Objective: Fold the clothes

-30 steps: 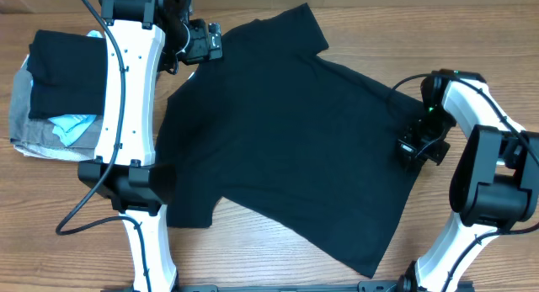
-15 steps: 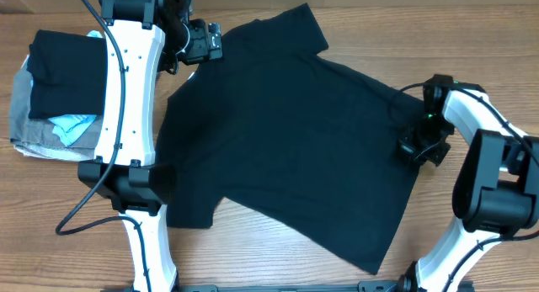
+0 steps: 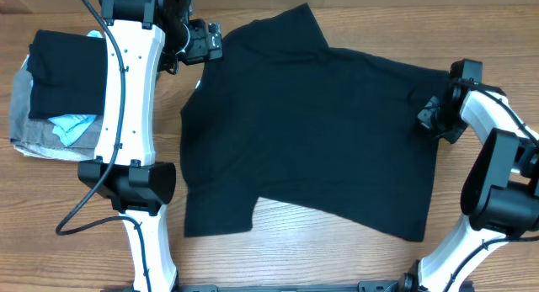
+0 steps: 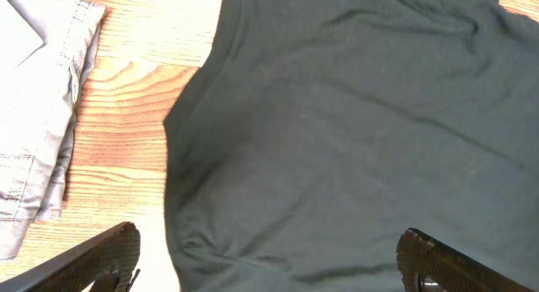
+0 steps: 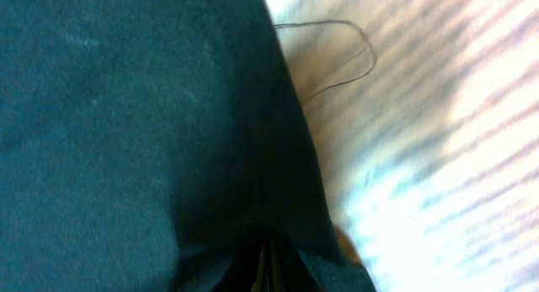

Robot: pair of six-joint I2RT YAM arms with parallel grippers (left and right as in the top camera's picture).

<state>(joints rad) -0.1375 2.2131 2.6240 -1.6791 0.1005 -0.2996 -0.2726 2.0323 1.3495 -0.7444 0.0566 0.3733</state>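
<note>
The wooden table carries everything. Spread across its middle lies the black T-shirt, mostly flat but set at a slant. One sleeve points toward the far edge and the other lies near the base of the left arm.

At the table's left end sits a stack of other clothes. A folded black garment is on top, with a grey garment under it and a bit of light-blue cloth showing at the front.

The right claw is at the shirt's right-hand edge, clenched tight on a fold of the black fabric. Its wrist view shows the cloth gathered into the pinch, with bare wood beside it. A loose thread curls off that edge onto the table.

The left claw is spread as wide as it goes and grips nothing. It hangs over the shirt's far-left edge, just beside the grey garment. It does not touch the cloth.
</note>
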